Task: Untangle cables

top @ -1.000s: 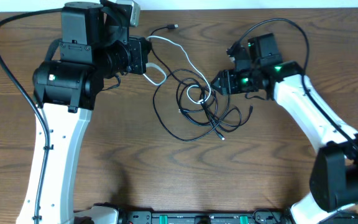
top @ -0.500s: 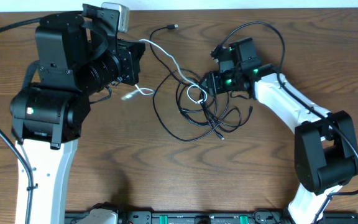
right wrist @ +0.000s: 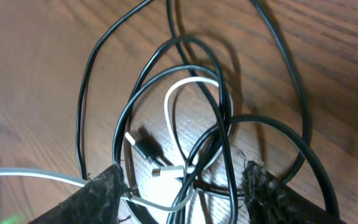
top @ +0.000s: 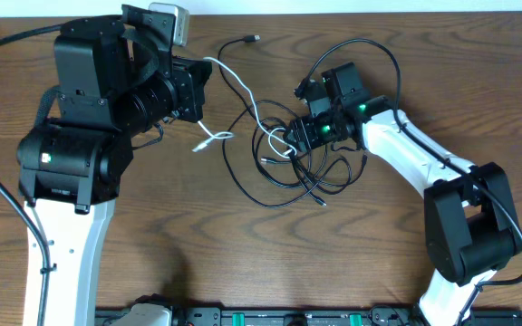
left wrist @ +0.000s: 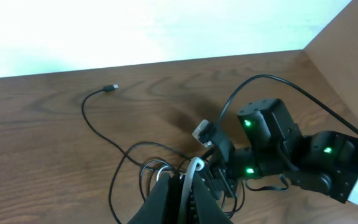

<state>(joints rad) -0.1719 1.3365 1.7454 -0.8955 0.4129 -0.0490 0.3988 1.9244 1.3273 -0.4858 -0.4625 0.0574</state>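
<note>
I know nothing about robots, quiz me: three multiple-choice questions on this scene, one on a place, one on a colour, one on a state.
1. Where is the tangle of black cables?
A) on the middle of the table
B) on the floor
C) at the left arm's base

2. What colour cable do the left jaws hold?
A) black
B) white
C) red

3. The right jaws are:
A) shut on a plug
B) out of view
C) open over the tangle

Answers: 1 A, the overhead view shows it there; 2 B, the white cable runs into them; 3 C, the fingers stand apart astride the cables.
</note>
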